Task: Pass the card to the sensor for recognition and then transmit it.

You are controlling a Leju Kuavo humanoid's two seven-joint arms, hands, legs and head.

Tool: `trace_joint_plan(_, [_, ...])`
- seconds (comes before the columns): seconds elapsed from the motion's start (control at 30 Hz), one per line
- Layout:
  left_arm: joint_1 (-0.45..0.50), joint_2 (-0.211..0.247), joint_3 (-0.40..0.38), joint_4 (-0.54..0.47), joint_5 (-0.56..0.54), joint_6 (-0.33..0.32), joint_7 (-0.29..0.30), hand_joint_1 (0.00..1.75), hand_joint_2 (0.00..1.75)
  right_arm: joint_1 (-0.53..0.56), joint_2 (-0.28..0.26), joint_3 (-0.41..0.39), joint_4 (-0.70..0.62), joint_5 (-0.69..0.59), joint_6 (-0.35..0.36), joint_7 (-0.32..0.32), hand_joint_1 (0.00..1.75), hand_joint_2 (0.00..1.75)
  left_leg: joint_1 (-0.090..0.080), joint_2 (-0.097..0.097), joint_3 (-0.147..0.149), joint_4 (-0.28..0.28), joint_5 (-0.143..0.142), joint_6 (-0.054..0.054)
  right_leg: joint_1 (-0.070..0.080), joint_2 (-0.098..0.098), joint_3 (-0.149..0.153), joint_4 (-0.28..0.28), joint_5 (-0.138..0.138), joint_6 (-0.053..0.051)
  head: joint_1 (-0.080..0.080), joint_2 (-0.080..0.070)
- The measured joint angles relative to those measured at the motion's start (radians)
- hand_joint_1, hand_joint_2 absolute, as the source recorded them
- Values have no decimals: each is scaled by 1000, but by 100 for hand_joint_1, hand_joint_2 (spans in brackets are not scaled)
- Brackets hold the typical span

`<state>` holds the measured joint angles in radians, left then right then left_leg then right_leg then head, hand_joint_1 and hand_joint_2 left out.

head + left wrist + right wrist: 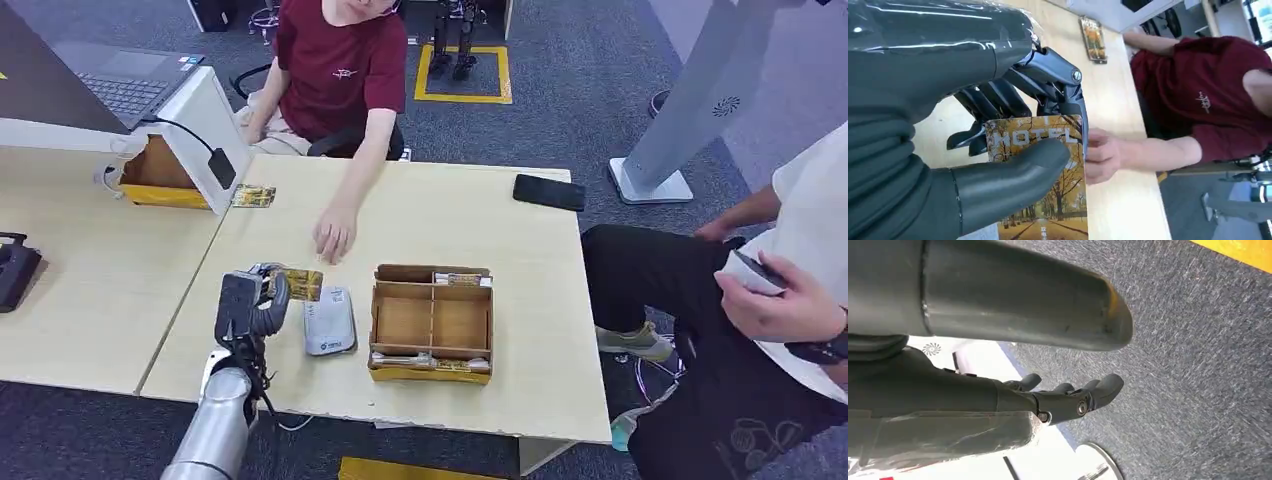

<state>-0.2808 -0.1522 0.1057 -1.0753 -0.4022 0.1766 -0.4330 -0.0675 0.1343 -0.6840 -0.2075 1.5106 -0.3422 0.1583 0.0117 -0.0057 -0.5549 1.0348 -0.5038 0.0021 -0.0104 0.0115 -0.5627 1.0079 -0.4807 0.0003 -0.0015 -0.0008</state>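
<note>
**Robot's left hand holding a hotel card over the desk**

The left hand is pinching a card between thumb and fingers, just above the table and beside a white reader. A divided cardboard box is sitting nearby, holding cards along its front and back slots. A second card is lying by a white stand. The left wrist view is showing "HOTEL" printed on the held card. The right hand is hanging over carpet, fingers loosely apart, gripping nothing. A person's hand is resting on the table.
</note>
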Motion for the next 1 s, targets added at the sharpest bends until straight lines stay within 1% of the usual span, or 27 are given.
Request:
trace_joint_plan(0.13, [-11, -3, 17, -37, 64, 1, -3, 175, 175, 0, 3, 0, 0, 1, 1, 0, 0, 0, 0, 0, 0, 0, 0, 0, 0, 0, 0, 0, 0, 0, 0, 0])
trace_joint_plan(0.2, [-27, -3, 26, -47, 67, 8, 3, 175, 175, -1, 5, 0, 0, 2, 2, -2, 0, 0, 0, 0, 0, 0, 0, 0, 0, 0, 0, 0, 0, 0, 0, 0])
trace_joint_plan(0.27, [-45, -2, 31, -55, 39, 70, -7, 175, 175, -1, 6, 0, 0, 3, 7, -1, 0, 0, 0, 0, 0, 0, 0, -1, 0, 0, 0, 0, 0, 0, 0, 0])
trace_joint_plan(0.33, [-56, -3, 33, -59, 11, 156, -39, 175, 175, -1, 6, 5, 0, 3, 13, -4, 0, 0, 0, 0, 0, 0, 1, -1, 0, 0, 0, 0, 0, 0, 0, 0])
trace_joint_plan(0.4, [-63, -3, 42, -64, -6, 221, -67, 175, 175, -2, 6, 10, 0, 3, 18, -8, 0, 0, 0, 0, 0, 0, 1, -1, 0, 0, 0, 0, 0, 0, 0, 0])
trace_joint_plan(0.47, [-69, -1, 57, -64, -11, 251, -82, 175, 175, -2, 6, 15, 0, 3, 18, -12, 0, 0, 0, 0, 0, 0, 1, -1, 0, 0, 0, 0, 0, 0, 0, 0])
trace_joint_plan(0.6, [-71, 3, 81, -64, -14, 266, -105, 175, 175, -4, 6, 24, 0, 3, 18, -11, 0, 0, 0, 0, 0, 0, 1, -1, 0, 0, 0, 0, 0, 0, 0, 0])
trace_joint_plan(0.73, [-71, 3, 88, -64, -19, 269, -116, 175, 175, -4, 6, 31, 0, 3, 18, -11, 0, 0, 0, 0, 0, 0, 1, -1, 0, 0, 0, 0, 0, 0, 0, 0])
trace_joint_plan(1.0, [-71, 2, 94, -62, -36, 276, -124, 175, 175, -7, 6, 33, 0, 3, 17, -12, 0, 0, 0, 0, 0, 0, 1, -1, 0, 0, 0, 0, 0, 0, 0, 0])
